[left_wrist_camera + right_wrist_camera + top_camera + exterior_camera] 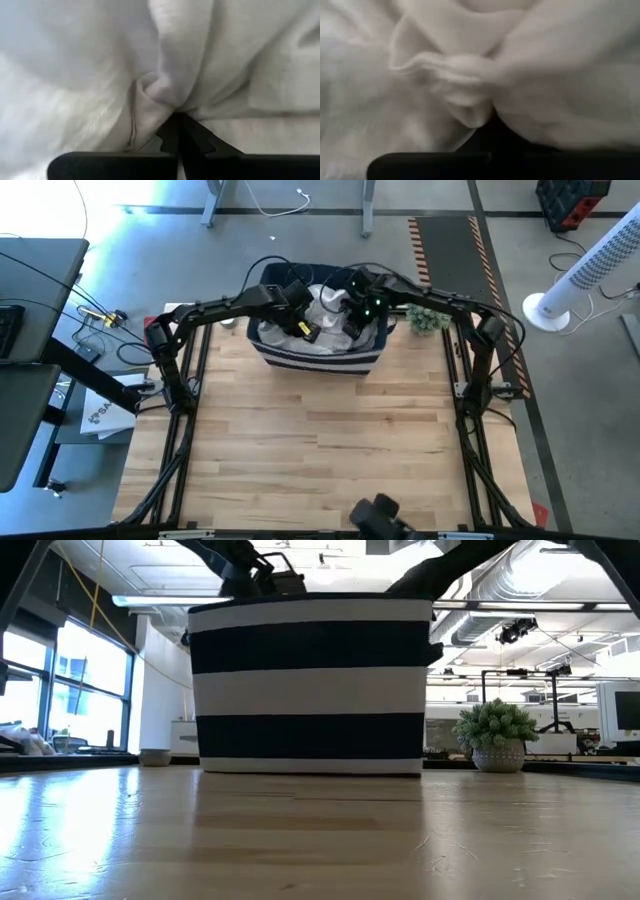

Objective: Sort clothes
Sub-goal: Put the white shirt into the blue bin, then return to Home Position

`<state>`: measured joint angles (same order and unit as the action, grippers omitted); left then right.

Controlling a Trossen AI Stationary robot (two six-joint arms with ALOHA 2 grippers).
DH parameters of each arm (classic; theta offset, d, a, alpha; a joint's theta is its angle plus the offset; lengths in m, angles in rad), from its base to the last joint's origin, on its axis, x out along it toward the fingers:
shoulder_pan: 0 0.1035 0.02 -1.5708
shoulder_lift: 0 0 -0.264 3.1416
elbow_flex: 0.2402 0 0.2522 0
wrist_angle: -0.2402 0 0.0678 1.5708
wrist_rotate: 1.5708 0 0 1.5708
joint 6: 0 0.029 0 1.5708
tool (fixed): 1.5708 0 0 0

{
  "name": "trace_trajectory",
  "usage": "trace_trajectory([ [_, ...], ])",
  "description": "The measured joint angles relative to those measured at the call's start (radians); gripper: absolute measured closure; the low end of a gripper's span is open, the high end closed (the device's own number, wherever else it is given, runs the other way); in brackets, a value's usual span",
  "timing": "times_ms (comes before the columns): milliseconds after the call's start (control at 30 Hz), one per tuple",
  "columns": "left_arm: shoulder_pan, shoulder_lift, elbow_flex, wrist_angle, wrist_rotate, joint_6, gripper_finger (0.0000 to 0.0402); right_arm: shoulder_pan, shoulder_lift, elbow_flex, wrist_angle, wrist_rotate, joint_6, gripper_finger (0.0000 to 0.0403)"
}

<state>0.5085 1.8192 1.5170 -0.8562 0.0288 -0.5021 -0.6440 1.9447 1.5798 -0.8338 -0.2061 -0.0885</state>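
A navy bin with white stripes (318, 361) stands at the far middle of the wooden table; the low view shows its near wall (310, 685). White clothes (326, 308) lie heaped inside it. Both arms reach down into the bin from above. My left gripper (178, 120) is shut on a bunched fold of white cloth at the bin's left half (304, 321). My right gripper (487, 122) is shut on a bulge of white cloth at the bin's right half (350, 310). No dark garment shows. My left gripper pinches a gathered fold of white cloth (159, 95) between its two fingers, which come from above into the bin. The cloth puckers toward the fingers; several layers seem caught. The garment still lies on the heap. My right gripper pinches a rounded bunch of white cloth (470, 107) between its two fingers, coming from above into the bin. Creases run toward the fingers. The cloth lies among the other white clothes in the bin; one layer or several, I cannot tell.
A small potted plant (428, 318) stands to the right of the bin, and it also shows in the low view (497, 735). Bare wooden tabletop (320, 450) stretches from the bin to the near edge. The bin's walls surround both grippers.
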Motion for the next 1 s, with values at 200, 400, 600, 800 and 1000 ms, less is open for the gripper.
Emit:
trace_trajectory([
  [200, -0.019, -0.045, -0.002, 0.026, 0.034, -0.010, 0.0401, -0.069, 0.012, 0.177, -0.184, 0.020, -0.066, 0.0403],
  [400, -0.027, -0.166, -0.002, 0.022, 0.013, -0.017, 0.0401, -0.054, 0.010, 0.425, -0.389, -0.005, -0.059, 0.0403],
  [600, -0.026, -0.313, -0.002, -0.030, -0.049, -0.013, 0.0401, 0.007, 0.007, 0.682, -0.576, -0.027, -0.024, 0.0403],
  [800, 0.005, -0.330, -0.003, -0.114, -0.129, 0.061, 0.0401, 0.061, -0.062, 0.718, -0.651, -0.154, -0.023, 0.0403],
  [1000, -0.003, -0.394, -0.003, -0.052, -0.118, 0.120, 0.0401, 0.119, -0.219, 0.635, -0.675, -0.263, -0.016, 0.0403],
])
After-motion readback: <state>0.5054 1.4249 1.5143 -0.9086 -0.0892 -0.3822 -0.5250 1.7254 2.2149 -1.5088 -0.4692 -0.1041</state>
